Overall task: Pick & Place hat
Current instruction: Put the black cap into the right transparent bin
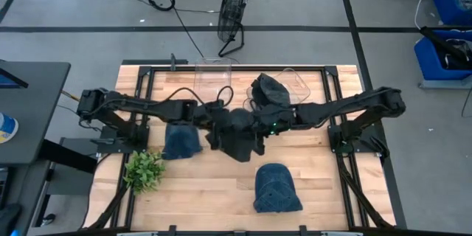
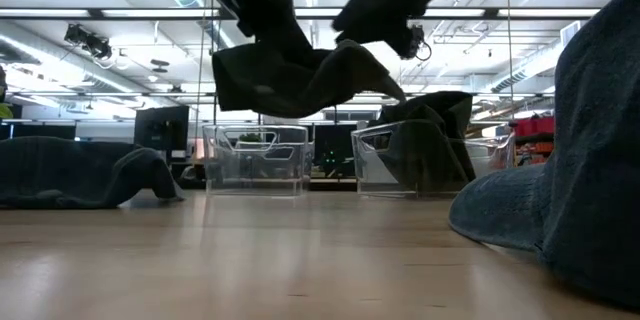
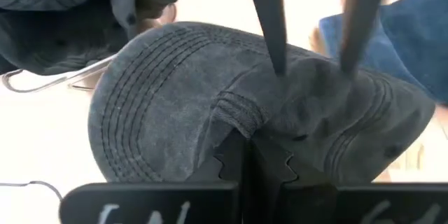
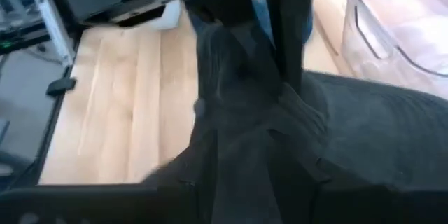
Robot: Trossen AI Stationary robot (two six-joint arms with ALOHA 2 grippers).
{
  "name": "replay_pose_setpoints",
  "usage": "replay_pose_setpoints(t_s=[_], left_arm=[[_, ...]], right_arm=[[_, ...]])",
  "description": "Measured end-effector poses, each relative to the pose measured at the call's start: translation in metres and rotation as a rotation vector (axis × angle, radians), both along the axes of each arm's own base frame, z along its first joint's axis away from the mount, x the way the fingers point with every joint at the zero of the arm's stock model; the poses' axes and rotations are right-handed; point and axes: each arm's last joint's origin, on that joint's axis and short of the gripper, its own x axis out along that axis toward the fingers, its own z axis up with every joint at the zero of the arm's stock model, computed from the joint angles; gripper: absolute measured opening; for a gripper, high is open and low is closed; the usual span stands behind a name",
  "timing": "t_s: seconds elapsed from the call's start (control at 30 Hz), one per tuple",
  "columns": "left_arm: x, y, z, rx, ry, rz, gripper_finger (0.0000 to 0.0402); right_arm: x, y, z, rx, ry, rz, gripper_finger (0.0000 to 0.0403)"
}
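At the table's left edge sits a small green plant point(image 1: 144, 169), and just beside it a blue hat point(image 1: 181, 141) lies on the wood, not yet picked. My left gripper point(image 1: 214, 134) is closed on the dark grey hat point(image 1: 237, 141), which hangs in the air above the table's middle; my right gripper point(image 1: 258, 129) is part open beside the same hat, not yet pinching it. Behind stand two clear bins: the left bin point(image 1: 212, 70) looks empty, the right bin point(image 1: 304, 85) already holds a dark hat point(image 1: 269, 88). Another blue hat point(image 1: 276, 189) waits near the front. I judge one placed, one in hand, two left.
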Motion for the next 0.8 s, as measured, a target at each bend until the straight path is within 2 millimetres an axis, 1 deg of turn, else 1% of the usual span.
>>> replay_pose_setpoints(t_s=[0.07, 0.2, 0.37, 0.53, 0.6, 0.67, 0.8], left_arm=[[0.0, 0.002, 0.0, 0.0, 0.001, 0.006, 0.0015], [0.0, 0.002, 0.0, 0.003, 0.002, 0.01, 0.0016], [-0.001, 0.001, -0.002, 0.003, 0.02, 0.008, 0.0016], [-0.002, 0.002, -0.003, 0.005, 0.026, 0.009, 0.0016], [-0.001, 0.002, -0.003, 0.005, 0.027, 0.01, 0.0016], [-0.001, 0.002, -0.003, 0.005, 0.027, 0.011, 0.0016], [-0.002, 0.001, -0.004, -0.002, 0.04, 0.002, 0.0016]], right_arm=[[0.005, -0.001, -0.006, -0.034, 0.005, -0.037, 0.0123], [0.013, -0.004, -0.017, -0.159, 0.009, -0.081, 0.0123], [0.022, -0.003, -0.027, -0.232, -0.011, -0.045, 0.0123], [0.024, -0.004, -0.03, -0.316, 0.002, -0.033, 0.0119], [0.024, -0.004, -0.031, -0.335, 0.007, -0.049, 0.0108], [0.023, -0.005, -0.031, -0.353, 0.014, -0.063, 0.0087], [0.023, -0.001, -0.031, -0.41, 0.024, -0.018, 0.0041]])
